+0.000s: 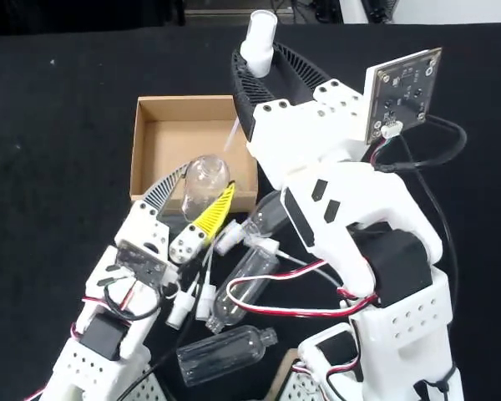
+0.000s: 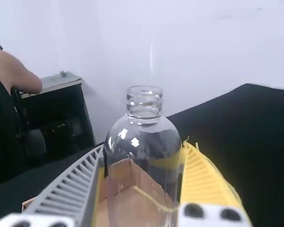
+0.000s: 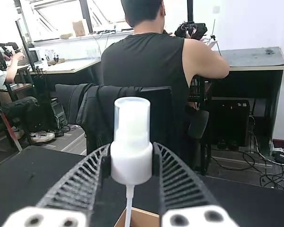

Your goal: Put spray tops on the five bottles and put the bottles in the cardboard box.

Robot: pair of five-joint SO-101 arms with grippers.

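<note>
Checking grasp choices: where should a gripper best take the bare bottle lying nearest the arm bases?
Probably mid-body on the bottle, from above, jaws straddling its width. It lies on its side, neck free, so the straight cylindrical body gives two opposed walls.

No readable text, number, label or sign is showing in any view. The clear plastic bottle (image 2: 143,142), the white plastic spray top (image 3: 130,142) and the brown cardboard box (image 1: 139,150) are presenting plain, unprinted surfaces. Any print on the small dark square circuit board (image 1: 403,92) fixed to the white arm is appearing too small to make out.
</note>
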